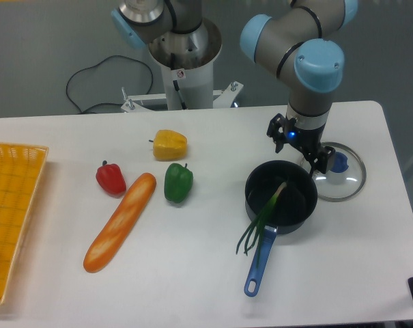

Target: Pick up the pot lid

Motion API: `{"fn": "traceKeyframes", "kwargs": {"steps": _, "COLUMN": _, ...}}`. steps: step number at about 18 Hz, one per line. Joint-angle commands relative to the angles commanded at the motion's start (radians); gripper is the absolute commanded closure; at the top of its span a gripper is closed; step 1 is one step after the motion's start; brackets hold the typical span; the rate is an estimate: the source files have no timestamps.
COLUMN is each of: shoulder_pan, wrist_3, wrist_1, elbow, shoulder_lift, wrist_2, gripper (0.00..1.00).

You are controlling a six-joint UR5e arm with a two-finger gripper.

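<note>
Over the far side of a black pot, my gripper hangs with its jaws apart, nothing clamped between them. One finger reaches across the lid in the camera's view, close to its blue knob; I cannot tell whether they touch. The lid, clear with a metallic rim, lies on the desk just beyond the pot and toward the right of the view. Whether lid and pot touch, I cannot tell.

The pot's blue handle points toward the near edge of the desk. Long green leaves lean out of the pot, over its near rim and across the base of the handle.

Well apart from my jaws, on the left half of the desk, I see a yellow pepper, a green pepper near it, a red pepper and a long loaf. An orange-yellow crate stands at the left edge of the view.
</note>
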Motion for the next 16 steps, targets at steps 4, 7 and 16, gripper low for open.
{"fn": "traceKeyframes", "kwargs": {"steps": 4, "shoulder_pan": -0.002, "wrist_3": 0.000, "wrist_1": 0.000, "elbow": -0.002, "shoulder_lift": 0.000, "wrist_2": -0.003, "gripper": 0.00}}
{"fn": "traceKeyframes", "kwargs": {"steps": 7, "shoulder_pan": -0.005, "wrist_3": -0.002, "wrist_1": 0.000, "elbow": -0.005, "shoulder_lift": 0.002, "wrist_2": 0.003, "gripper": 0.00}}
{"fn": "traceKeyframes", "kwargs": {"steps": 16, "shoulder_pan": 0.009, "wrist_3": -0.011, "wrist_1": 0.002, "elbow": -0.031, "shoulder_lift": 0.012, "wrist_2": -0.005, "gripper": 0.00}}
